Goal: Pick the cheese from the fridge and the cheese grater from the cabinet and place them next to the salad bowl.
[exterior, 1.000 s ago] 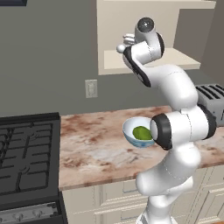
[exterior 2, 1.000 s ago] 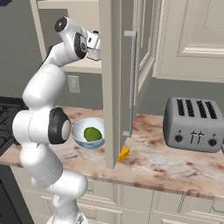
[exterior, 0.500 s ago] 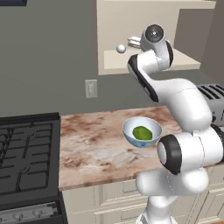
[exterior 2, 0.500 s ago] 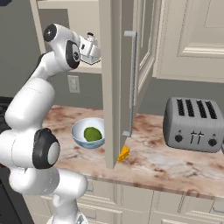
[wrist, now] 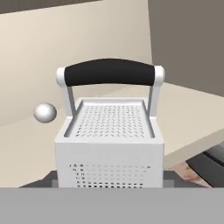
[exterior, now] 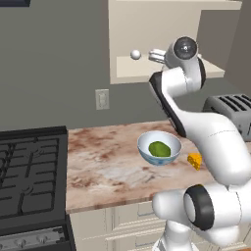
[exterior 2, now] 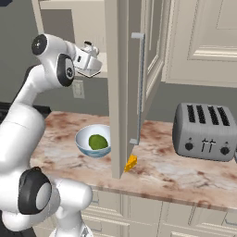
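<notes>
**Grater in front of the hand at the cabinet shelf; cheese already beside the bowl**

The cheese grater [wrist: 109, 131] was seen upright and very close in the hand view, its dark handle on top and its perforated face turned toward the camera, with the cabinet [exterior: 147, 29] shelf behind it and a small white ball [wrist: 45, 112] to its left. Whether the gripper [exterior 2: 90, 54] was clenched on the grater or merely standing about it could not be told; its fingertips were hidden behind the grater's body, though from the base views the grater itself was seen at the gripper. The hand was held at shelf level, at the cabinet's open front.

The cheese [exterior: 195, 160] lay on the tabletop [exterior: 108, 166], just right of the salad bowl [exterior: 159, 148], so that half of the task was judged done.

For the step in hand, the grater would best be kept upright and drawn straight out from the shelf toward the near side, clear of the ball and of the open door [exterior 2: 122, 83] on the right. It should then be lowered to bare tabletop near the bowl, apart from the cheese, and set down flat before being let go.
</notes>
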Motion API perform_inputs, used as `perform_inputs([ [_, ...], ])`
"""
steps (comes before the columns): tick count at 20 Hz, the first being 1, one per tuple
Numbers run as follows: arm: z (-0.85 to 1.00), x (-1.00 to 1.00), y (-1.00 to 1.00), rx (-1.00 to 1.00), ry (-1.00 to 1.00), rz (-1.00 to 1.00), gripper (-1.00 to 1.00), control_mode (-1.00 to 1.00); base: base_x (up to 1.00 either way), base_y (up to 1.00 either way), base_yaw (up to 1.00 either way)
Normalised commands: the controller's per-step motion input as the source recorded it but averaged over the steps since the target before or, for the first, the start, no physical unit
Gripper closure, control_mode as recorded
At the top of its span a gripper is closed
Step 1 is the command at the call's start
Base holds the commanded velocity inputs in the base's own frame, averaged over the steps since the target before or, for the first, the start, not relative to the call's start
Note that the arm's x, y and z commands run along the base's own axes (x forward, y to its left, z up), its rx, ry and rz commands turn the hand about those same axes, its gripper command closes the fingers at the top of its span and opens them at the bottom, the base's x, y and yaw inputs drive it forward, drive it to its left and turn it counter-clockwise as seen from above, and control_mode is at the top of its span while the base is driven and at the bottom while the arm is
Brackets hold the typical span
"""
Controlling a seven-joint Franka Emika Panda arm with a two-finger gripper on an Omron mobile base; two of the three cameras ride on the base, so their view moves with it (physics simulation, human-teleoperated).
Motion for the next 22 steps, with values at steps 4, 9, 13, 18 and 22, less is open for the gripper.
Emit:
perform_inputs([
  [4,-0.02,-0.80,0.19,0.00,0.01,0.00,1.00,-1.00,0.00,0.00,0.00],
  [9,-0.17,-0.69,0.33,0.00,0.00,0.00,1.00,-1.00,0.00,0.00,0.00],
  [13,-0.27,-0.50,0.42,0.00,0.00,0.00,1.00,-1.00,0.00,0.00,0.00],
  [18,-0.33,-0.23,0.46,0.00,0.19,-0.04,1.00,-1.00,0.00,0.00,0.00],
  [22,-0.43,-0.14,0.46,-0.02,0.21,-0.03,1.00,-1.00,0.00,0.00,0.00],
])
